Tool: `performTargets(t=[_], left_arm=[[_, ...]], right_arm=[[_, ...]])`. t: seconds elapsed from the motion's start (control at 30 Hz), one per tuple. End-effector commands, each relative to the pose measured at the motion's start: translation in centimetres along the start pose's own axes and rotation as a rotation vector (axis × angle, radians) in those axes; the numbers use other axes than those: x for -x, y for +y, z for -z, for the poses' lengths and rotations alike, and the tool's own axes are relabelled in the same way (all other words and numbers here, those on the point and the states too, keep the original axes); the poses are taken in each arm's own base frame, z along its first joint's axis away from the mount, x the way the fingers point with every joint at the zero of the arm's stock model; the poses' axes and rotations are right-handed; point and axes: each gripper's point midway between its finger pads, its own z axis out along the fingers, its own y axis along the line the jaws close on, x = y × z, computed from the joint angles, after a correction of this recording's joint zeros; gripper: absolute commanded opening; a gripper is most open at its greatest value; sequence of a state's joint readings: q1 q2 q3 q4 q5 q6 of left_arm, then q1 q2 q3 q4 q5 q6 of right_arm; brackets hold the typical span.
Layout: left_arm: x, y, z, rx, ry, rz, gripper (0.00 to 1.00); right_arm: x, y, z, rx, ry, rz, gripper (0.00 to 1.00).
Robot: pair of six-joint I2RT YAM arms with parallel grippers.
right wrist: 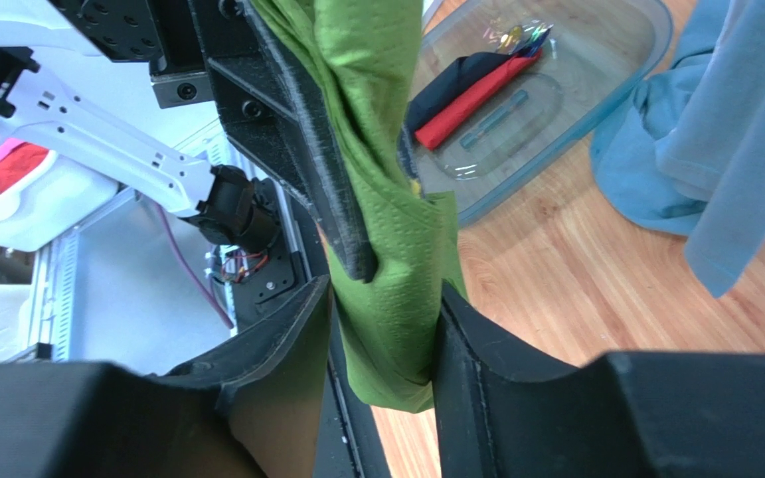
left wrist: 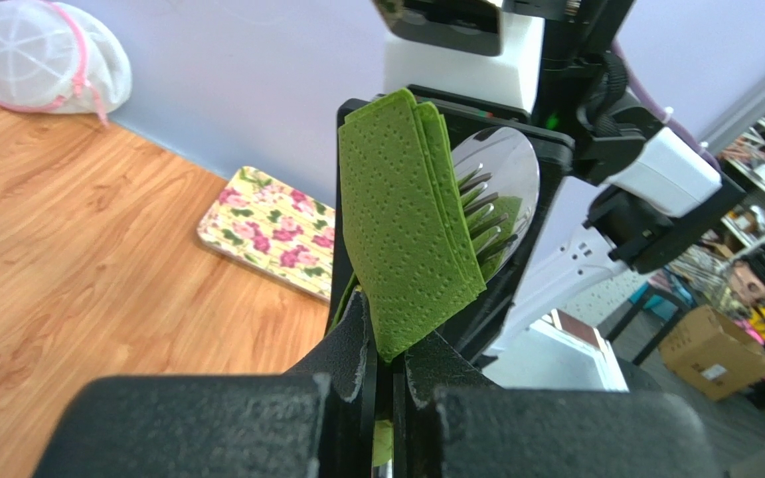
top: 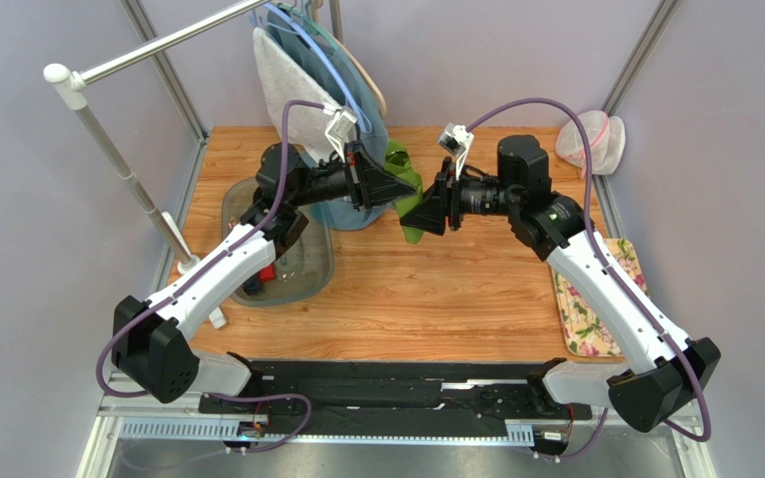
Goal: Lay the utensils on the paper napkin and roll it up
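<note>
The grass-green paper napkin (top: 408, 185) is rolled and held in the air over the middle back of the wooden table, between both grippers. My left gripper (top: 393, 189) is shut on one end of it; in the left wrist view (left wrist: 388, 360) the folded napkin (left wrist: 406, 209) rises from the jaws with a silver spoon bowl (left wrist: 504, 169) and fork tines (left wrist: 481, 214) showing beside it. My right gripper (top: 422, 213) is closing on the other end; in the right wrist view (right wrist: 384, 334) the napkin roll (right wrist: 391, 299) fills the gap between its fingers.
A clear plastic tub (top: 297, 297) with red and black items stands at the left, also in the right wrist view (right wrist: 596, 115). A teal-blue garment (top: 362, 214) hangs from a rack at the back. A flowered pink mat (top: 584, 321) lies at the right edge. A white mesh bag (top: 592, 145) sits back right.
</note>
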State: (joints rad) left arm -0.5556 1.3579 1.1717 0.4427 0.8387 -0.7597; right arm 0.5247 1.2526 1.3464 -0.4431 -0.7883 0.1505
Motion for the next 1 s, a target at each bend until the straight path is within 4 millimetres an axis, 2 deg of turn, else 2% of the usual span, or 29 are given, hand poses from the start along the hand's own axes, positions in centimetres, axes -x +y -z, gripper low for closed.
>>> performTargets(t=[0.0, 0.1, 0.17, 0.2, 0.33, 0.4, 0.43, 0.5, 0.53, 0.63, 0.77, 0.87, 0.97], left_arm=[[3.3, -3.3, -0.1, -0.102, -0.068, -0.118, 0.0], [3.5, -3.7, 0.0, -0.112, -0.073, -0.13, 0.0], [3.7, -3.9, 0.1, -0.115, -0.078, -0.138, 0.0], [3.7, -3.9, 0.1, -0.113, -0.079, -0.142, 0.0], [4.1, -3.5, 0.2, -0.072, -0.096, -0.14, 0.02], [4.0, -2.6, 0.3, -0.023, -0.1, -0.128, 0.15], [4.0, -2.9, 0.5, -0.022, -0.099, -0.141, 0.32], [3.5, -2.2, 0.8, 0.017, -0.093, -0.134, 0.46], [3.6, -2.3, 1.1, 0.034, -0.097, -0.138, 0.61], [3.3, -1.2, 2.1, 0.087, -0.098, -0.134, 0.71], [3.0, -1.3, 2.8, 0.079, -0.088, -0.148, 0.73], [2.5, -1.8, 2.7, 0.044, -0.072, -0.127, 0.79], [2.3, -0.9, 2.7, 0.075, -0.084, -0.093, 0.81]], right_arm=[[0.6, 3.0, 0.3, 0.129, -0.022, -0.017, 0.38], [0.6, 3.4, 0.4, 0.144, -0.022, -0.036, 0.31], [0.5, 3.4, 0.4, 0.144, -0.02, -0.05, 0.16], [0.5, 3.4, 0.4, 0.141, -0.02, -0.055, 0.01], [1.3, 3.2, 0.5, 0.104, -0.042, -0.059, 0.0], [2.3, 3.1, 0.8, 0.078, -0.069, -0.041, 0.0], [2.7, 3.1, 0.8, 0.075, -0.077, -0.036, 0.0], [3.6, 3.2, 0.9, 0.068, -0.093, -0.024, 0.0], [3.8, 3.3, 0.9, 0.07, -0.097, -0.023, 0.0], [4.5, 3.5, 1.1, 0.067, -0.122, -0.006, 0.0], [4.7, 3.4, 1.1, 0.064, -0.13, -0.013, 0.0], [5.0, 3.5, 1.0, 0.074, -0.138, -0.02, 0.0], [5.2, 3.7, 0.9, 0.087, -0.143, -0.017, 0.0]])
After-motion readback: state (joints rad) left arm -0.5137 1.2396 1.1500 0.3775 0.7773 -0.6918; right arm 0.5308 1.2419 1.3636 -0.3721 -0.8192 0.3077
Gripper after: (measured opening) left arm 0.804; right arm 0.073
